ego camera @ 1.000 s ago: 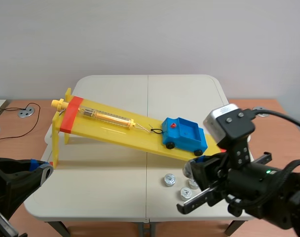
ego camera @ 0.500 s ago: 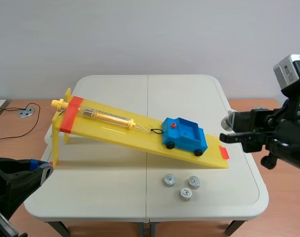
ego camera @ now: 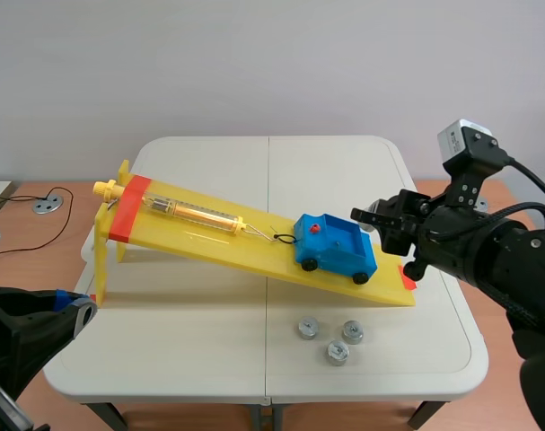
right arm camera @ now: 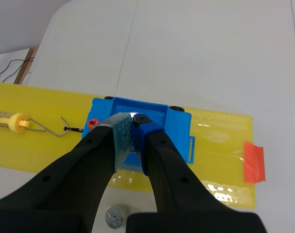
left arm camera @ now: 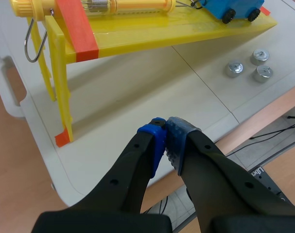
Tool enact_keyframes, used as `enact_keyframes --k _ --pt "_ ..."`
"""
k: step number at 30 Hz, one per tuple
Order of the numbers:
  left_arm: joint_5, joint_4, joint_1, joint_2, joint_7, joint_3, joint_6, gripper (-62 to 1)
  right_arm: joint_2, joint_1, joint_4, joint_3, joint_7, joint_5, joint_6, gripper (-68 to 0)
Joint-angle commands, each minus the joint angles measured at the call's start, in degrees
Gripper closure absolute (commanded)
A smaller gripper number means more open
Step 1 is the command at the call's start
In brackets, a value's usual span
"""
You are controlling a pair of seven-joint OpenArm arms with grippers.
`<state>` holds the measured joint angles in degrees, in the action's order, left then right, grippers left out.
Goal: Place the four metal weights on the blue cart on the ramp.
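Pale wall, white worktop. Yellow ramp carries blue cart; three weights on worktop near ramp foot. Right pincer over cart bed, pinching what looks like fourth weight. Left pincer pressed together, empty. Weights likely dense, rigid, slick; grip across sides, firmly; release gently, cart may roll.

The cart sits on the ramp, three weights before it.

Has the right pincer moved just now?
Yes. The right pincer, gripping a metal weight, has swung left along the yellow ramp and now hangs over the blue cart.
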<state>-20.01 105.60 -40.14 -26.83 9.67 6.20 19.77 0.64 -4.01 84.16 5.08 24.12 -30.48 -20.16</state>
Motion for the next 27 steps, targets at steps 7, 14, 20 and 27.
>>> enact_keyframes --k 7,14,20,27 --pt "-4.24 4.11 0.33 0.44 -5.44 0.90 1.42 -2.7 0.20 10.32 -1.88 -1.51 -7.06 -5.81 -2.19 -0.6" --pt "-4.24 4.11 0.33 0.44 -5.31 0.90 1.42 -2.7 1.01 13.51 -6.86 -2.25 -6.86 -5.79 -2.21 -0.6" --pt "-4.24 4.11 0.33 0.44 -5.29 0.90 1.42 -2.7 1.81 15.58 -10.16 -2.25 -7.19 -5.51 -1.95 -0.6" --pt "-4.24 4.11 0.33 0.44 -5.29 0.90 1.42 -2.7 2.62 17.97 -13.14 -2.25 -8.15 -4.22 -1.97 -0.6"
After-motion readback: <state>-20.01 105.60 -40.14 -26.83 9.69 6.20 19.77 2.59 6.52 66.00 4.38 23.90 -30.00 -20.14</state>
